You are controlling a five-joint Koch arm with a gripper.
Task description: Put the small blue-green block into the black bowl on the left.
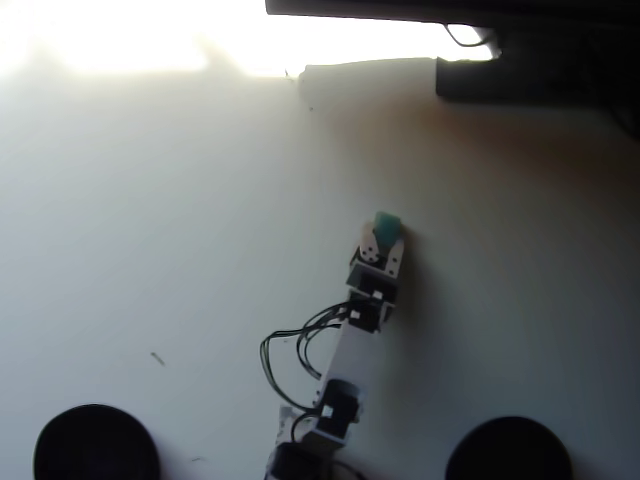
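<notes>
The small blue-green block sits right at the tip of my gripper, out in the middle of the white table. The jaws appear closed around it, with white jaw parts on either side just below it. The arm reaches up from the bottom centre of the overhead view. The black bowl on the left lies at the bottom left corner, far from the gripper and cut off by the frame edge. Whether the block rests on the table or is lifted cannot be told.
A second, look-alike black bowl sits at the bottom right. Black cables loop out left of the arm. Dark equipment lines the top right edge. Strong glare washes out the top left of the table.
</notes>
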